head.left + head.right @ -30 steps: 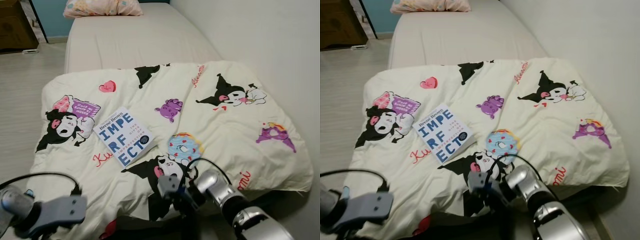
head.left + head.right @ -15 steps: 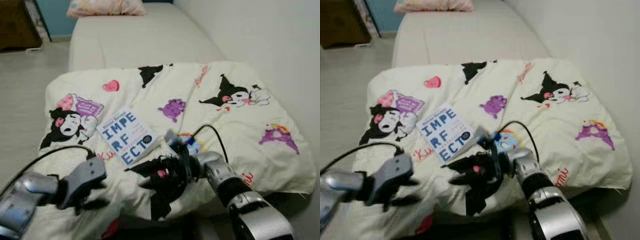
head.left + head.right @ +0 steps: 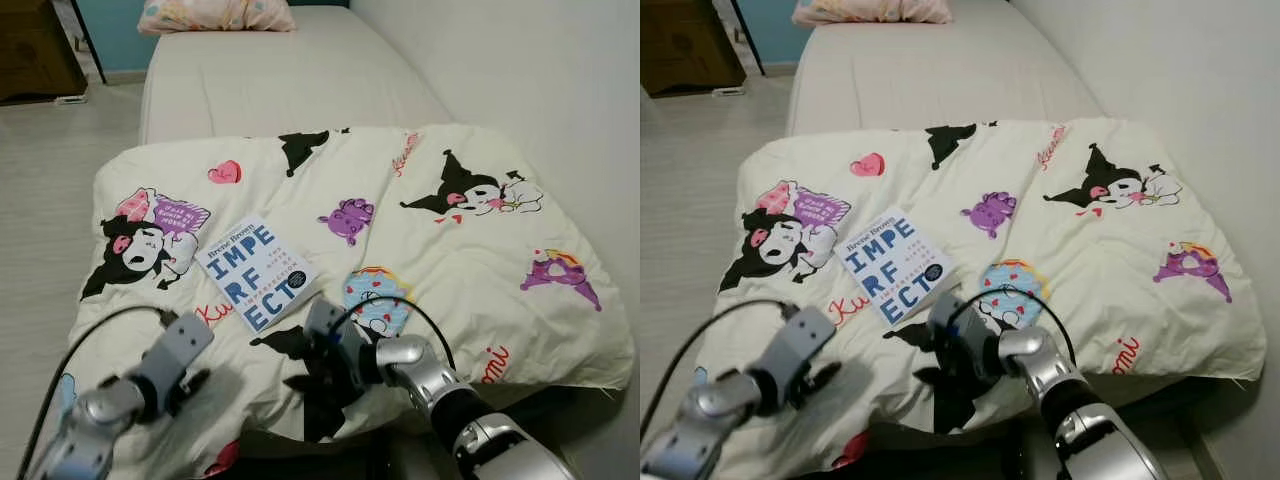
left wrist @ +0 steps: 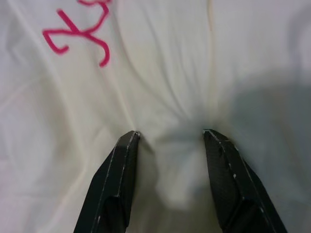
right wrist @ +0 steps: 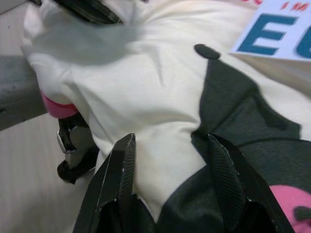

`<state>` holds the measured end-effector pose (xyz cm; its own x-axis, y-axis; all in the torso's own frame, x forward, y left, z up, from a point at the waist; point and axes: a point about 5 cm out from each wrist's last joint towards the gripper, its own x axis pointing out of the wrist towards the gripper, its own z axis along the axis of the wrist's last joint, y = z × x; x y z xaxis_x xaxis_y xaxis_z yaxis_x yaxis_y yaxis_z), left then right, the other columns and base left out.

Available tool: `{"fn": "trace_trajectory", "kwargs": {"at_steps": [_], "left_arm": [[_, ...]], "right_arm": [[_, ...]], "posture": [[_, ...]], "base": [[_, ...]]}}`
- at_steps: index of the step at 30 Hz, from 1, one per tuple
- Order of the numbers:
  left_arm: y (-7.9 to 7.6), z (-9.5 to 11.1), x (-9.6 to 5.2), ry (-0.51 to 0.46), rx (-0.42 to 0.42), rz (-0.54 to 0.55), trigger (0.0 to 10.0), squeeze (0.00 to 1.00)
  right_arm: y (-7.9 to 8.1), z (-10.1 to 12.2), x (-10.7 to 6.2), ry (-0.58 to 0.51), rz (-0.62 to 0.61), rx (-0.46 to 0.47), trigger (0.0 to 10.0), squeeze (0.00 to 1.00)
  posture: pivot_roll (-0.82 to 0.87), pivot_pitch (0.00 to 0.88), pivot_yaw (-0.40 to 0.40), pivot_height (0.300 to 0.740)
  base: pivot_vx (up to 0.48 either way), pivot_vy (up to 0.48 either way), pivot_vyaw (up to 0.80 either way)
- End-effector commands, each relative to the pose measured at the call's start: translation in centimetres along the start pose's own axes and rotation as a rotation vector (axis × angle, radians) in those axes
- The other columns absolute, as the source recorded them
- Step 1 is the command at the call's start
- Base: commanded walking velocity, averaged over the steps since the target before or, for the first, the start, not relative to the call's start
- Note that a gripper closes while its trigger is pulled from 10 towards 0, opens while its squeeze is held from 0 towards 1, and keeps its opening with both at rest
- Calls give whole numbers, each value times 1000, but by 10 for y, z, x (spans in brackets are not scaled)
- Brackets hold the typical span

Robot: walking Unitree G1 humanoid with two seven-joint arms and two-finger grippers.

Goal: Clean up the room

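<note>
A: So, we've got both grippers down on the near edge of the blanket (image 3: 420,250), the left gripper (image 4: 170,141) and the right gripper (image 5: 170,145), each with fingers spread and a ridge of cloth bunched between them, not yet pinched.

B: Probably so we can lift that edge evenly. But the book (image 3: 255,272) lies on the blanket just beyond the right gripper.

A: Yes, it could slide off once we pull.

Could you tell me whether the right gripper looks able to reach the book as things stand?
Probably yes: the right gripper rests on the blanket just below the book, with bare fabric between them.
</note>
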<state>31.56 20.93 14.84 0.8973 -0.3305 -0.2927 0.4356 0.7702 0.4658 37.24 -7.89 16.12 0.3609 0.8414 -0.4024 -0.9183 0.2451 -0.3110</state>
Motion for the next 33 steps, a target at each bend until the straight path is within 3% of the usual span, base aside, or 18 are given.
{"fn": "trace_trajectory", "kwargs": {"at_steps": [1, 2, 5, 6, 10, 12, 13, 16, 18, 19, 20, 21, 22, 24, 29, 31, 32, 33], "left_arm": [[-16, -15, -1, 45, -10, -38, 10000, 0], [-42, -35, -1, 66, 24, -86, 10000, 0], [-50, -44, -1, 83, 44, -87, 10000, 0], [-56, -53, -1, 111, 93, -93, 10000, 0], [-58, -69, -4, 172, 170, -92, 10000, 0], [-50, -80, -12, 223, 265, -96, 10000, 0], [-50, -80, -12, 223, 265, -96, 10000, 0], [-3, -76, -20, 261, 360, 59, 10000, 0], [-3, -76, -20, 261, 360, 59, 10000, 0], [11, -74, -22, 269, 374, 114, 10000, 0], [11, -74, -22, 269, 374, 114, 10000, 0], [26, -71, -25, 272, 384, 173, 10000, 0], [26, -71, -25, 272, 384, 173, 10000, 0], [47, -70, -30, 293, 410, 243, 10000, 0], [58, -76, -36, 328, 429, 267, 10000, 0], [46, -82, -38, 324, 420, 210, 10000, 0], [46, -82, -38, 324, 420, 210, 10000, 0], [29, -81, -37, 291, 398, 135, 10000, 0]], "right_arm": [[12, -13, 4, 50, 45, -30, 10000, 0], [26, -32, 8, 168, 67, -168, 10000, 0], [31, -39, 9, 208, 72, -215, 10000, 0], [36, -44, 10, 231, 88, -244, 10000, 0], [41, -47, 11, 230, 119, -252, 10000, 0], [40, -37, 12, 140, 140, -185, 10000, 0], [40, -37, 12, 140, 140, -185, 10000, 0], [16, 10, 7, -163, 121, 21, 10000, 0], [16, 10, 7, -163, 121, 21, 10000, 0], [9, 23, 3, -245, 123, 72, 10000, 0], [9, 23, 3, -245, 123, 72, 10000, 0], [1, 35, -1, -320, 120, 108, 10000, 0], [1, 35, -1, -320, 120, 108, 10000, 0], [-12, 51, -13, -413, 131, 166, 10000, 0], [-23, 44, -20, -356, 40, 179, 10000, 0], [-24, 9, -22, -83, -139, 67, 10000, 0], [-24, 9, -22, -83, -139, 67, 10000, 0], [-24, -7, -26, 3, -208, 53, 10000, 0]], "posture": [[54, 462, -35, 568], [50, 462, -36, 568], [50, 462, -36, 568], [48, 461, -36, 568], [46, 462, -34, 568], [46, 463, -33, 568], [46, 463, -33, 568], [48, 462, -31, 568], [48, 462, -31, 568], [47, 462, -31, 568], [47, 462, -31, 568], [47, 462, -31, 568], [47, 462, -31, 568], [49, 464, -31, 568], [48, 465, -31, 568], [47, 466, -31, 568], [47, 466, -31, 568], [53, 466, -31, 568]], "base": [[0, 0, 0], [0, 0, 0], [0, 0, 0], [0, 0, 0], [0, 0, 0], [0, 0, 0], [0, 0, 0], [0, 0, 0], [0, 0, 0], [0, 0, 0], [0, 0, 0], [0, 0, 0], [0, 0, 0], [0, 0, 0], [0, 0, 0], [0, 0, 0], [0, 0, 0], [0, 0, 0]]}}
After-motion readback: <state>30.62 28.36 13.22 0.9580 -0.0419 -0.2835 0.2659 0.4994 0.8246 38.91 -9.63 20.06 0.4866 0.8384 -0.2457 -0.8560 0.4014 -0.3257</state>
